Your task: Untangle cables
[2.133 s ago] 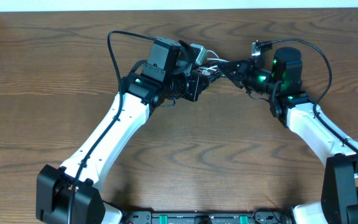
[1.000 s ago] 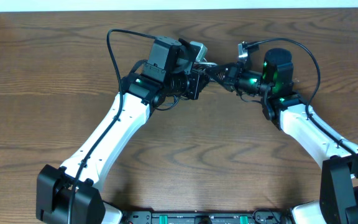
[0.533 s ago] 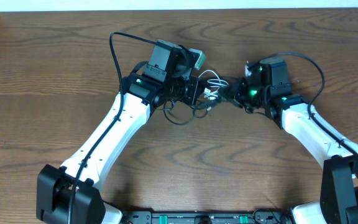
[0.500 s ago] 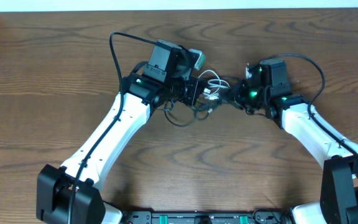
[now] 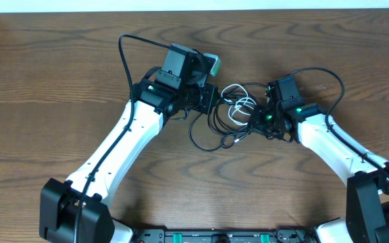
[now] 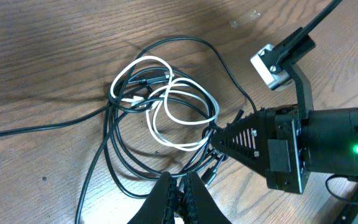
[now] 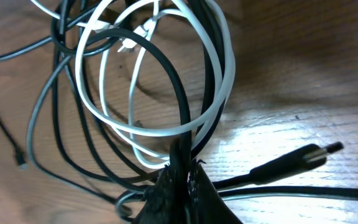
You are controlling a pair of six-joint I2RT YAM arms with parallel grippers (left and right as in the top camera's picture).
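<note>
The cables (image 5: 231, 109) lie looped on the table (image 5: 46, 81) between the hands. The right hand (image 7: 182, 165) has a black strand at its tips, probably to draw the tangle apart; the left hand is shut and empty above the tangle.

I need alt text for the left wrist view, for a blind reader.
Thin black cables and one white cable lie looped together on a wooden table. The left hand, shut and empty, hovers above the tangle at the bottom edge; the right hand meets it from the right.
</note>
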